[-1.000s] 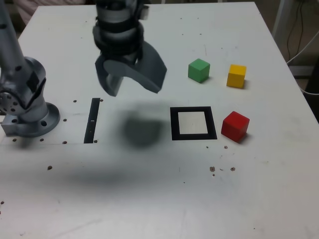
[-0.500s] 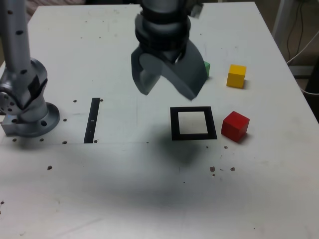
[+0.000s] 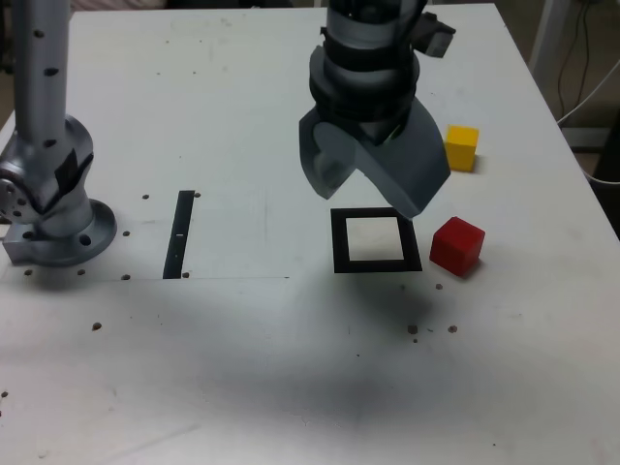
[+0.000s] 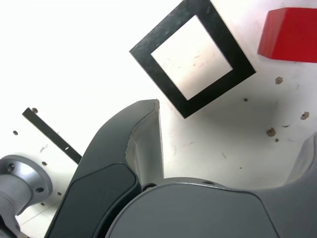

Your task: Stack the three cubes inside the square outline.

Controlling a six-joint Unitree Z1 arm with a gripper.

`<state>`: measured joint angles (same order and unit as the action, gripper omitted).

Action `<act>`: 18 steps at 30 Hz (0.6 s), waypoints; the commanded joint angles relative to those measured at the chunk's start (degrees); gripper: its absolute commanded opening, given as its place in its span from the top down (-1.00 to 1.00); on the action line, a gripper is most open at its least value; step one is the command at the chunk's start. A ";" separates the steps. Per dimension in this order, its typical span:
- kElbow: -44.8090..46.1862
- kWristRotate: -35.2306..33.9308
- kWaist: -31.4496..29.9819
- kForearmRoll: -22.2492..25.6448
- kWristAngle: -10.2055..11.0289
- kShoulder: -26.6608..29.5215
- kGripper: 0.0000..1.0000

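Note:
The square outline (image 3: 339,242) (image 4: 218,93), a thick black border with a white centre, lies flat on the white table with nothing inside it. A red cube (image 3: 456,245) (image 4: 290,34) sits just beside it on the exterior view's right. A yellow cube (image 3: 461,147) stands farther back on that side. My gripper (image 3: 368,199) (image 4: 235,124) hangs open above the table, over the outline's near edge, with nothing between its wide grey fingers (image 4: 129,148). It touches neither cube.
The arm's grey base (image 3: 48,213) (image 4: 20,183) stands at the exterior view's left. A narrow black strip (image 3: 179,232) (image 4: 49,134) lies between the base and the outline. Small dark specks (image 3: 431,329) dot the table in front of the red cube.
The open gripper has swung from between the strip and the outline toward the exterior view's right, passing in front of the green cube and now covering it. The cubes have not moved.

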<state>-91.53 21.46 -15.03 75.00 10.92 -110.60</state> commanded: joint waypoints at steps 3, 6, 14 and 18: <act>-1.89 0.09 -0.09 0.36 -0.59 -1.97 -0.99; -2.48 0.08 -0.09 0.49 -0.94 -2.93 -0.99; -2.49 0.10 -0.09 0.01 -0.73 -4.32 -0.98; -2.82 0.67 -0.09 -1.78 -0.72 -5.03 -0.98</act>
<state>-93.89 21.72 -15.03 73.74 10.14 -115.23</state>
